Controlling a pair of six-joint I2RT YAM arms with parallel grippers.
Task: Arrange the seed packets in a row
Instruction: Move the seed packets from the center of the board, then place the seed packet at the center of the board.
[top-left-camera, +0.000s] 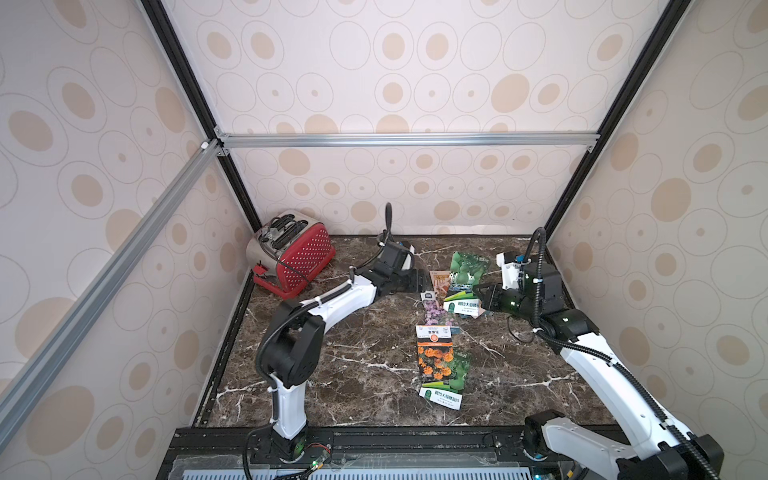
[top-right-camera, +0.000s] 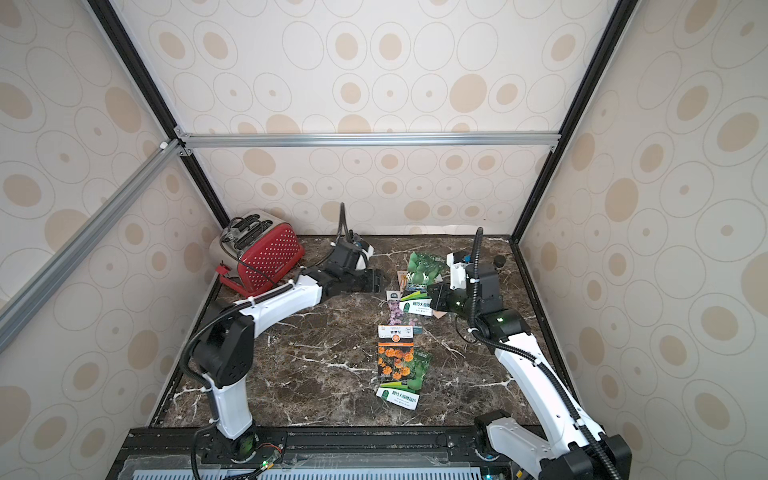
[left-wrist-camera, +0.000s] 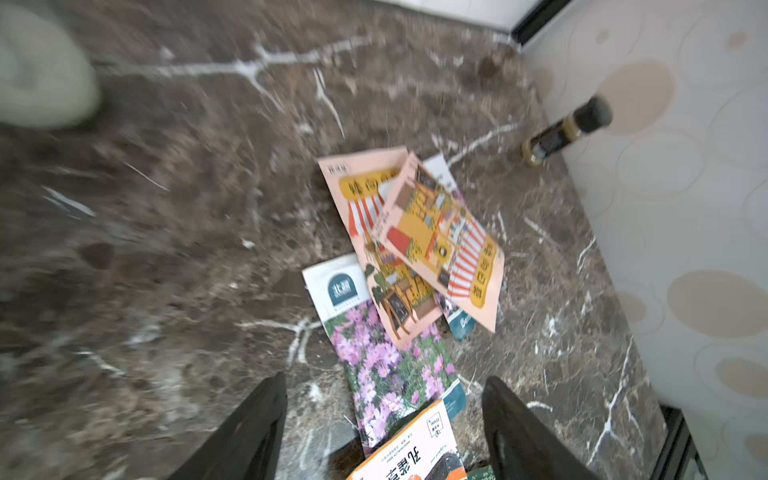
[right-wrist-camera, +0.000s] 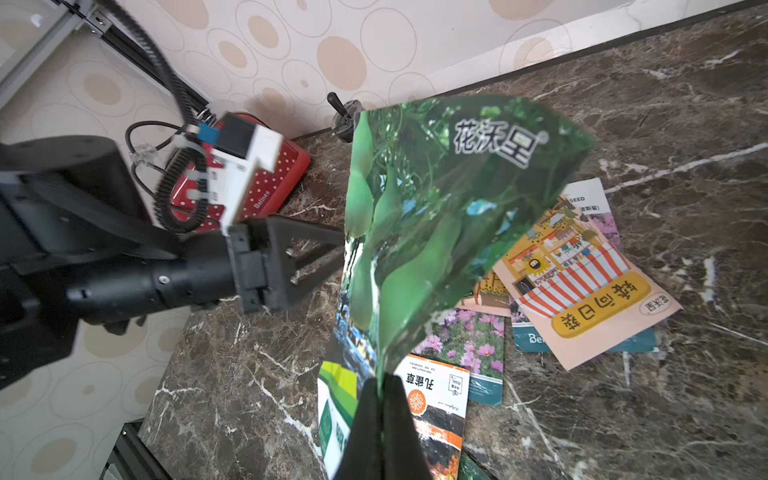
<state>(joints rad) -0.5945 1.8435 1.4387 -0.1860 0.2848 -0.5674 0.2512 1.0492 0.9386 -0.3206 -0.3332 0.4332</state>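
Seed packets (left-wrist-camera: 415, 257) lie heaped just right of the open, empty left fingers (left-wrist-camera: 257, 428), while the right fingers (right-wrist-camera: 365, 432) pinch a gourd packet (right-wrist-camera: 436, 216) by its near end above them.

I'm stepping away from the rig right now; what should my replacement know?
Left tool: open, empty, over the purple-flower packets.
Right tool: shut on a gourd packet, held in the air.
Two shop-front packets overlap the purple ones. Nearer the front, a marigold packet lies on a second gourd packet.
Done: no row yet.
Left: spread all packets into a row.
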